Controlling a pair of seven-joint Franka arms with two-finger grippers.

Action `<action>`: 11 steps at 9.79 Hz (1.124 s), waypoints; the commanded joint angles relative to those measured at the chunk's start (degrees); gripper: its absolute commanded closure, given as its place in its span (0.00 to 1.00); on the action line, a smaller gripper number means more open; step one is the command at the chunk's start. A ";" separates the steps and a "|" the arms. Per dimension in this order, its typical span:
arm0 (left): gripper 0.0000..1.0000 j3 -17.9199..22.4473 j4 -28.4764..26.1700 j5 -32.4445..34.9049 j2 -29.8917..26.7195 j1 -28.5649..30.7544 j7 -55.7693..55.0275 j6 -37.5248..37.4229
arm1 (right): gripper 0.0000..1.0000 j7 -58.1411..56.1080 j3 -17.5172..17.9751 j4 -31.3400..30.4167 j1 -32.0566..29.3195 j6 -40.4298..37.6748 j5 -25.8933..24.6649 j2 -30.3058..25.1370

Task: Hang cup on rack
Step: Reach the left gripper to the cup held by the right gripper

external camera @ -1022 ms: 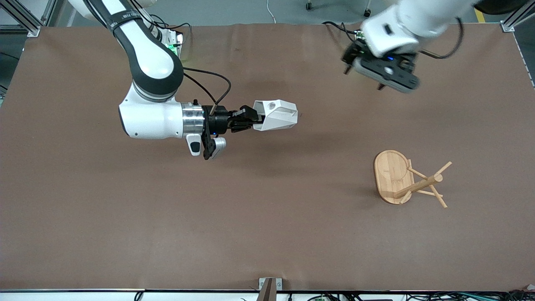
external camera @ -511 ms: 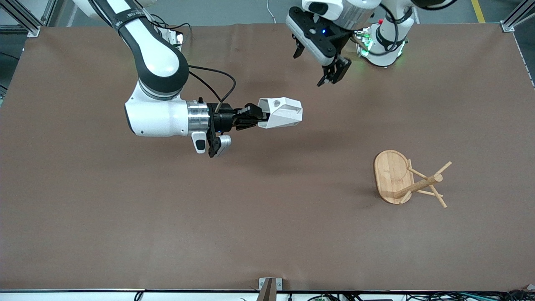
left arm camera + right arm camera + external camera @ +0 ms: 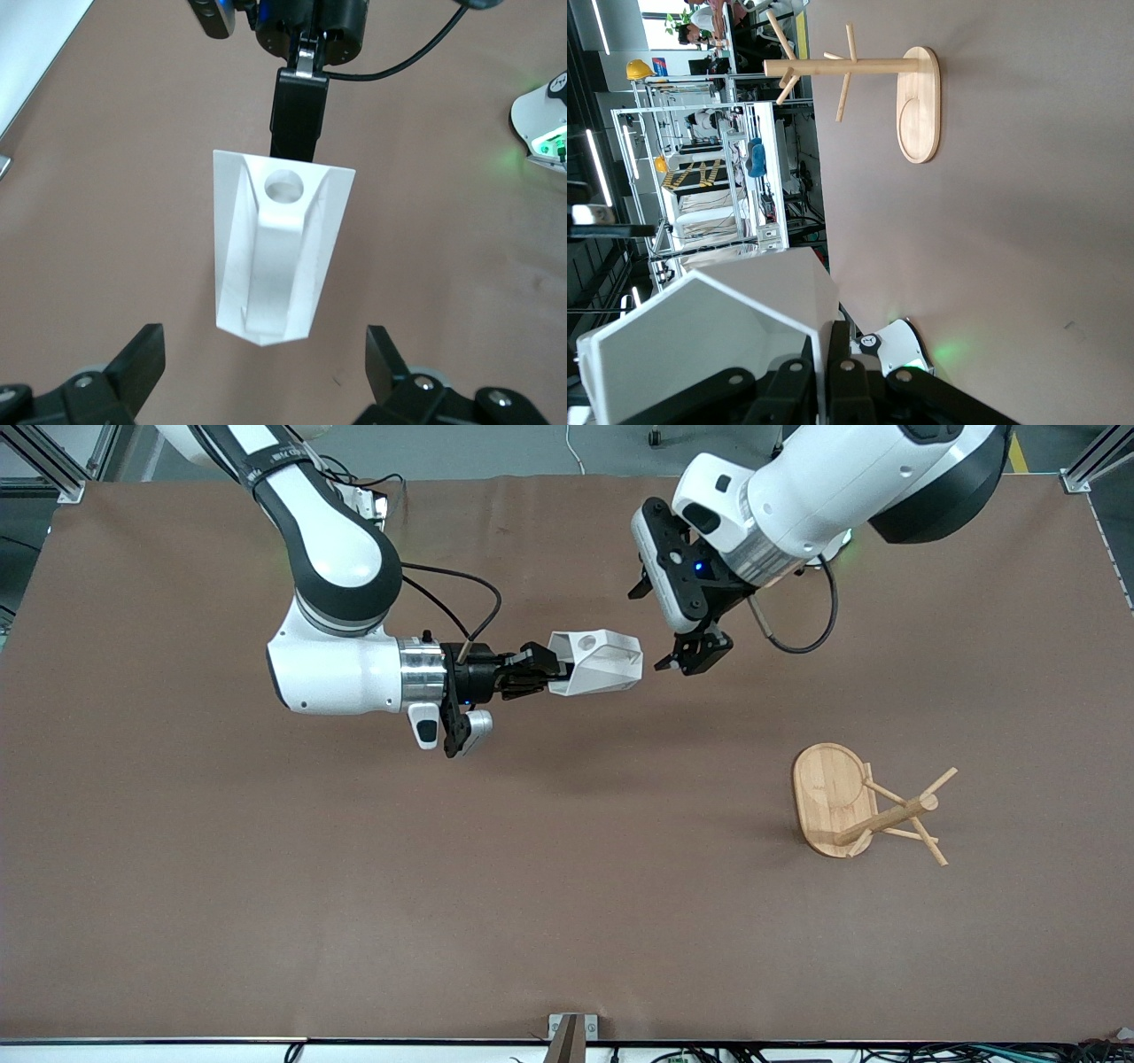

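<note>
Holding the cup by its rim in my right gripper above the table, with my left gripper spread wide just off its base, I risk knocking it loose mid-handover, well short of the rack.

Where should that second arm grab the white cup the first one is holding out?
Probably the narrow tapered end of the white faceted cup, approached end-on: the open left gripper already lines up with it, the flat sides suit its fingers, and the right gripper grips the rim end, leaving the holed tab free.
</note>
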 commanded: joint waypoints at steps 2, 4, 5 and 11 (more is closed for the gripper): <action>0.00 -0.36 -2.40 -1.89 1.70 -0.48 2.66 2.61 | 0.99 0.61 0.97 -0.10 -0.07 0.60 1.59 -0.25; 0.00 -0.44 -2.49 -1.45 4.23 -1.18 3.01 4.52 | 0.99 0.61 1.77 -0.01 -0.24 0.60 2.38 -0.52; 0.00 -0.44 -2.57 -1.19 4.77 -2.32 2.92 4.89 | 0.99 1.31 2.38 -0.01 -0.50 0.60 2.38 -0.69; 0.77 -0.53 -4.59 -0.04 4.95 -2.77 3.01 5.51 | 0.99 4.30 3.79 0.34 -0.59 1.65 2.38 -1.66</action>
